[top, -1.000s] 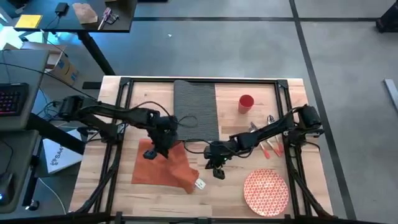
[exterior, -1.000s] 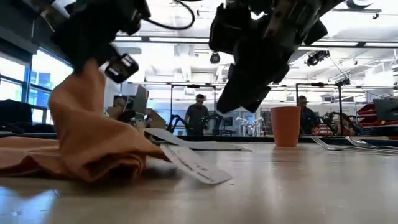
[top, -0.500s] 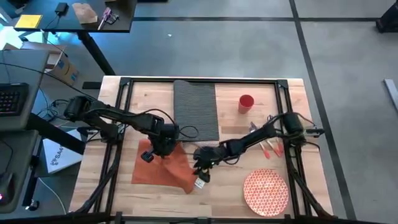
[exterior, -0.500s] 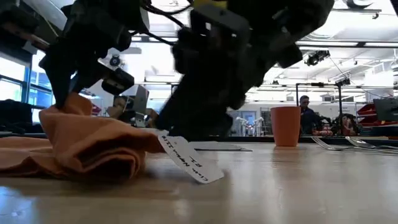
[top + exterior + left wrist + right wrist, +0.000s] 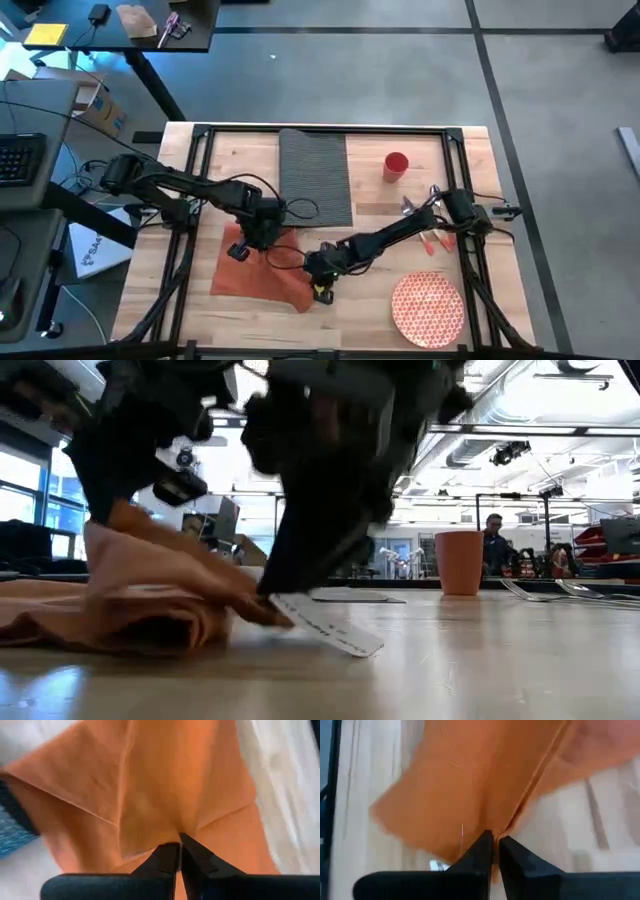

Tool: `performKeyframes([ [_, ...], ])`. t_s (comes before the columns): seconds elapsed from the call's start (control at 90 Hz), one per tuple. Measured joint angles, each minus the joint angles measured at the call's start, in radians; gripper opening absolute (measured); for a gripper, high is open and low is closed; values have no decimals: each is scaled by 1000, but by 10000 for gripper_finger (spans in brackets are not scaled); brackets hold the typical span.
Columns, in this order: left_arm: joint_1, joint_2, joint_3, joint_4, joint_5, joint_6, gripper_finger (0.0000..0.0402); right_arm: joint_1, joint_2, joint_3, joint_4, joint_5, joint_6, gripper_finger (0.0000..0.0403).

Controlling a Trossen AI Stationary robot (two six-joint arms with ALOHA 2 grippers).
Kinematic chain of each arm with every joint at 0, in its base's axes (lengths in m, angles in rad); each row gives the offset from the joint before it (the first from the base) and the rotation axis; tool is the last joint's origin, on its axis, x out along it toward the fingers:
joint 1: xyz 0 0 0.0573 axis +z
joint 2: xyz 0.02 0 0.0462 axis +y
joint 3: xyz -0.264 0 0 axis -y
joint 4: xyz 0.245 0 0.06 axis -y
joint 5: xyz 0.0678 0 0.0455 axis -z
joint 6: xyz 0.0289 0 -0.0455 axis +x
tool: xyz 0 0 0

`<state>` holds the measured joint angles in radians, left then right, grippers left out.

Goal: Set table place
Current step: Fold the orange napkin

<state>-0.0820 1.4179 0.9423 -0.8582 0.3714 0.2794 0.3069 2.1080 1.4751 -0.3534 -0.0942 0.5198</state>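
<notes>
Orange napkin (image 5: pixel 262 272) lies crumpled on the near left part of the wooden desk (image 5: pixel 230 155), and both claws are on it: the left claw (image 5: pixel 179 851) has its fingers pressed together on a fold near the cloth's far edge, and the right claw (image 5: pixel 493 845) pinches a seam at its near right corner, fingertips almost touching with fabric between them. One white tag (image 5: pixel 330 628) pokes out from the napkin's corner onto the wood in the low view. One red-and-white patterned plate (image 5: pixel 427 310) sits at the near right. Farther back, one dark ribbed placemat (image 5: pixel 315 175) lies along the desk's middle, one small red cup (image 5: pixel 396 165) stands to its right, and the utensils (image 5: pixel 432 232) lie beside the right arm, partly covered by it, so their count is hard to make out; orange handles show. In the low view the arms blot out much of the frame, and one person shows small in the room behind.
</notes>
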Motion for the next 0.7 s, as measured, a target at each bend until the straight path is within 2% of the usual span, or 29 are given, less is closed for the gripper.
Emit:
performKeyframes([
  [0.1, 0, -70, 57, -21, -28, -76, 0, -8, -91, 37, -177, 20, -10, 1],
  [0.2, 6, -152, 137, -16, -101, -144, 0, -24, -203, 58, -299, 68, -28, 0],
  [0.278, 21, -201, 208, -4, -180, -170, 0, -51, -303, 87, -381, 155, -31, 0],
  [0.344, 36, -237, 268, 2, -292, -167, 0, -82, -379, 120, -454, 263, -49, 0],
  [0.456, 68, -278, 340, 61, -548, -57, 0, -158, -457, 199, -537, 439, -125, 0],
  [0.544, 124, -287, 378, 142, -717, 63, 0, -244, -480, 295, -569, 517, -220, 0],
  [0.6, 174, -286, 394, 212, -770, 130, 0, -296, -479, 355, -570, 542, -287, 0],
  [0.7, 272, -282, 413, 354, -782, 240, 0, -370, -460, 467, -573, 573, -399, 0],
])
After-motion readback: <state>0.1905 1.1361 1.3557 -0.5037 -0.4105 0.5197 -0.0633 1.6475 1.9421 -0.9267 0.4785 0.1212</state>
